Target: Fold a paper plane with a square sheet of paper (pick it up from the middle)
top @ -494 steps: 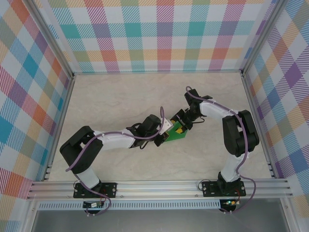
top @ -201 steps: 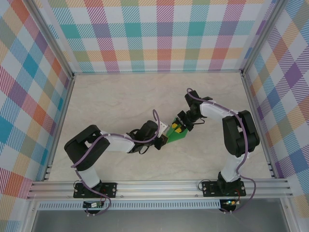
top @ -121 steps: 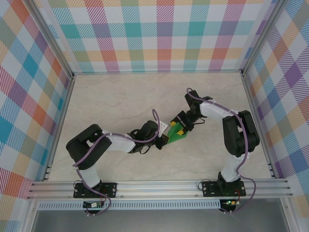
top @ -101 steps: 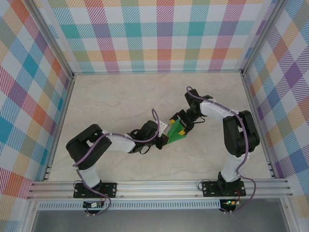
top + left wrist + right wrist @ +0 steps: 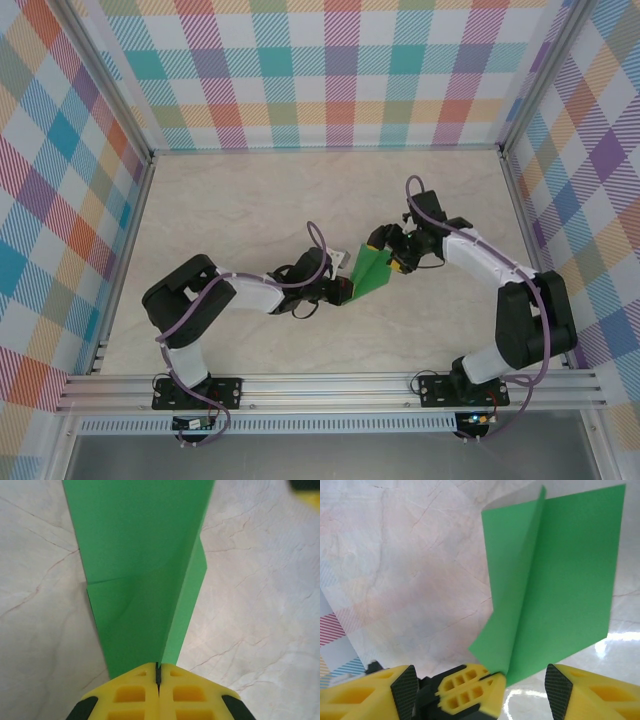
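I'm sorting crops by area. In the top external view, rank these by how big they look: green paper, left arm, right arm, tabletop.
1. tabletop
2. left arm and right arm: they look about alike, so I don't rank one over the other
3. green paper, clearly the smallest

Nothing readable here, no labels, brands, numbers or signs that I can make out. The paper point(image 5: 370, 268) is plain green on both faces that show, and the walls point(image 5: 340, 80) are just plaid pattern.
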Available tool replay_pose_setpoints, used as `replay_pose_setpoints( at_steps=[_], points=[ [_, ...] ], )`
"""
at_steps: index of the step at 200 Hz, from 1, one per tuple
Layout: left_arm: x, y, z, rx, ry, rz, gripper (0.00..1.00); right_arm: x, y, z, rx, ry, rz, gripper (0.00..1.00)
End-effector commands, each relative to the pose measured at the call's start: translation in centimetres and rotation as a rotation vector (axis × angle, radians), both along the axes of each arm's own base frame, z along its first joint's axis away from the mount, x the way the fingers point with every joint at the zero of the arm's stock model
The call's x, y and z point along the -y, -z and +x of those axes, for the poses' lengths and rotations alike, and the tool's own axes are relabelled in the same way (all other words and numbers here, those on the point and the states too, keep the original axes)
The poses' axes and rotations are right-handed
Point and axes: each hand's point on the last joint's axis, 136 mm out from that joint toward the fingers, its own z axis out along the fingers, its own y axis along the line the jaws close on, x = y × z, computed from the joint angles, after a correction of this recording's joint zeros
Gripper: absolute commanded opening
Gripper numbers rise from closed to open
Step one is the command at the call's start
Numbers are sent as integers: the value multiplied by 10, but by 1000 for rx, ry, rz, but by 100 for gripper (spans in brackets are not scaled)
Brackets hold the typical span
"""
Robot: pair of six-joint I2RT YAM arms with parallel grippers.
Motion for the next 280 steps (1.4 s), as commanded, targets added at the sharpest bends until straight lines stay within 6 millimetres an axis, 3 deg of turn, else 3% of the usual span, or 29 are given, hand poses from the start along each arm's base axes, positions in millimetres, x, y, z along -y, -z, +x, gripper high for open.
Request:
replay_pose_setpoints(
  at_steps=[1, 83, 280],
  points=[
    [12, -4, -2, -111, -32, -61, 2, -9, 2, 4, 103, -70, 56, 69],
    [12, -5, 4, -267, -104, -141, 1, -9, 26, 2, 167, -159, 39, 50],
    [6, 8, 11, -374, -163, -180, 0, -10, 68, 7, 87, -179, 21, 48]
  ],
)
